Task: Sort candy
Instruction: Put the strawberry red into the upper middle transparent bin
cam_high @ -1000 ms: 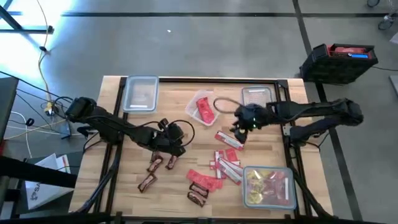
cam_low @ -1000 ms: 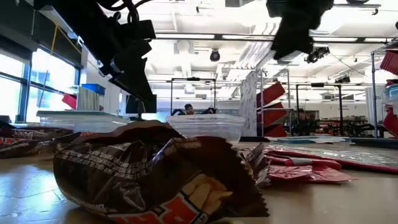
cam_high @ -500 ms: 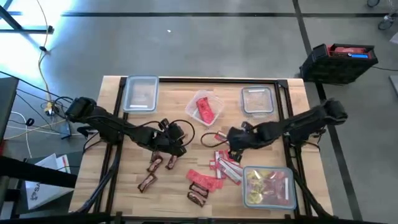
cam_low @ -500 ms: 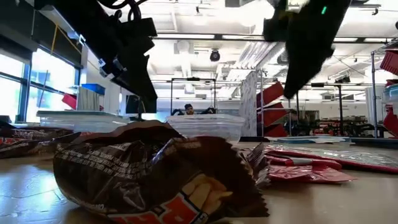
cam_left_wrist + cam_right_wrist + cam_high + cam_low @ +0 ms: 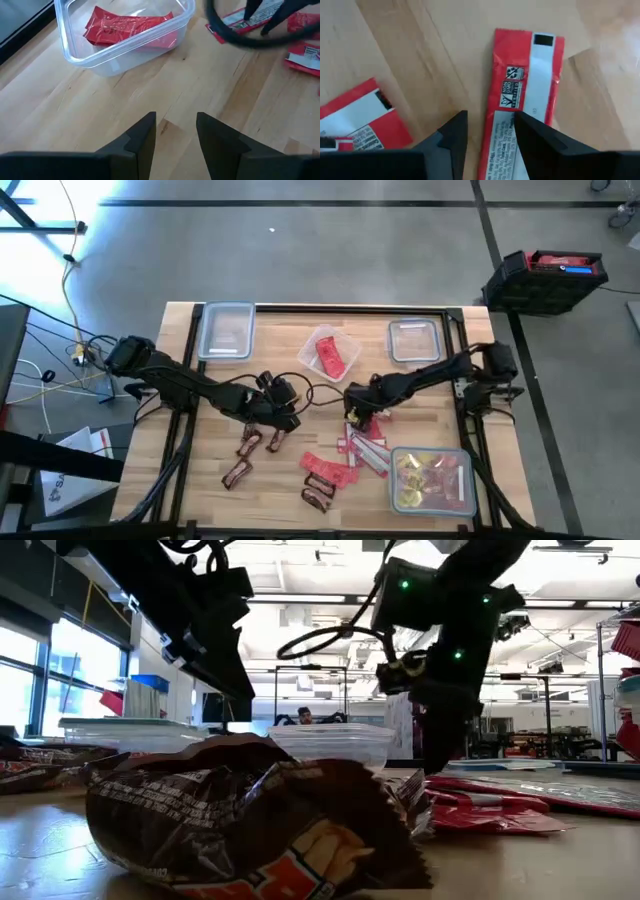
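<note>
Brown mini bars (image 5: 250,442) lie scattered on the left half of the wooden table (image 5: 180,490), and we see one more (image 5: 250,825) crumpled right in front of the low camera. Above them the left arm reaches in from the table's left edge, stretched low and slanting toward the middle, and its left gripper (image 5: 283,412) hangs just over the bars' upper end; in its wrist view we find the fingers (image 5: 142,140) spread a little with bare wood between them, gripping nothing. Ahead of it sits a clear container (image 5: 329,352) holding red packets (image 5: 127,25). An empty-looking clear tub (image 5: 226,330) stands at the far left corner. Moving right, we come to loose red packets (image 5: 330,470) strewn below the centre, some showing white label sides. The right arm comes in from the table's right edge, extended long and nearly level toward the centre, wrist bent down, so that the right gripper (image 5: 356,420) points at the top of that red pile. In its wrist view the fingers (image 5: 455,132) stand parted, straddling the edge of one red packet (image 5: 525,100) flat on the wood, not yet pinching it. Farther right, another clear tub (image 5: 412,340) sits at the far side, and a near container (image 5: 432,480) holds yellow sweets (image 5: 412,472) with some pinkish ones.
</note>
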{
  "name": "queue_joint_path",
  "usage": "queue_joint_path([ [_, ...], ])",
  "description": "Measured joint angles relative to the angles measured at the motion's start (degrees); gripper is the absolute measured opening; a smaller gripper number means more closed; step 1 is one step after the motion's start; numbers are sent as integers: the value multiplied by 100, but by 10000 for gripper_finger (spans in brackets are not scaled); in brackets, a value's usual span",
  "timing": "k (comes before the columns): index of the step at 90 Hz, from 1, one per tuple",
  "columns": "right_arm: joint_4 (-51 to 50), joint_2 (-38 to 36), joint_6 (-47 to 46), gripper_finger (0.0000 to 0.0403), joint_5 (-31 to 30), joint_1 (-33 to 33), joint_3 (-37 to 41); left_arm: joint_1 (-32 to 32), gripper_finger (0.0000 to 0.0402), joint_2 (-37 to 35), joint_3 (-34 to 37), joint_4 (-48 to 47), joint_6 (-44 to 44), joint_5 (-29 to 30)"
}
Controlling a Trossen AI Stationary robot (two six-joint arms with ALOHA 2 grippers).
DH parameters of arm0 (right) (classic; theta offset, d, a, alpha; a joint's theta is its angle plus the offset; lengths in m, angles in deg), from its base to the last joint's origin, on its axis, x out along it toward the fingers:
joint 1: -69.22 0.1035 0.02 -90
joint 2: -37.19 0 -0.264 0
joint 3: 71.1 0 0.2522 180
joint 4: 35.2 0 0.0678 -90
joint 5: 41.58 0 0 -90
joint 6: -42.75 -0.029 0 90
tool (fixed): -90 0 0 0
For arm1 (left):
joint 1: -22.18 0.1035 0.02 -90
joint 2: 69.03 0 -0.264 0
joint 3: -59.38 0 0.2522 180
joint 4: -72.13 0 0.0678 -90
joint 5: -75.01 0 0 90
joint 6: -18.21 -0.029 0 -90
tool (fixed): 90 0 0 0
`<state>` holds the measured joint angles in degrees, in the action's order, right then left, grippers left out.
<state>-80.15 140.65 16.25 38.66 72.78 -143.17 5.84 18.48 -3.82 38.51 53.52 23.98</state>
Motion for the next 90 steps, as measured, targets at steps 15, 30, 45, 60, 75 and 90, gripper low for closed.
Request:
queue_joint_path([
  [15, 7, -1, 95, 131, 122, -98, 0, 0, 126, 2, -1, -1, 0, -4],
  [30, -163, -172, 58, 131, 120, -106, 13, 0, 126, 2, -1, 0, 0, -53],
  [45, -381, -277, -33, 155, 37, -216, 11, 0, 126, 2, -1, 4, -2, -73],
  [60, -364, -68, -109, 213, 79, -349, 10, 0, 126, 7, 0, 19, 0, -85],
  [75, -237, 145, -189, 245, 257, -437, -11, 0, 126, 9, -1, 21, -4, -86],
  [90, -174, 299, -335, 225, 208, -439, -26, 1, 126, 9, 1, 20, -2, -89],
])
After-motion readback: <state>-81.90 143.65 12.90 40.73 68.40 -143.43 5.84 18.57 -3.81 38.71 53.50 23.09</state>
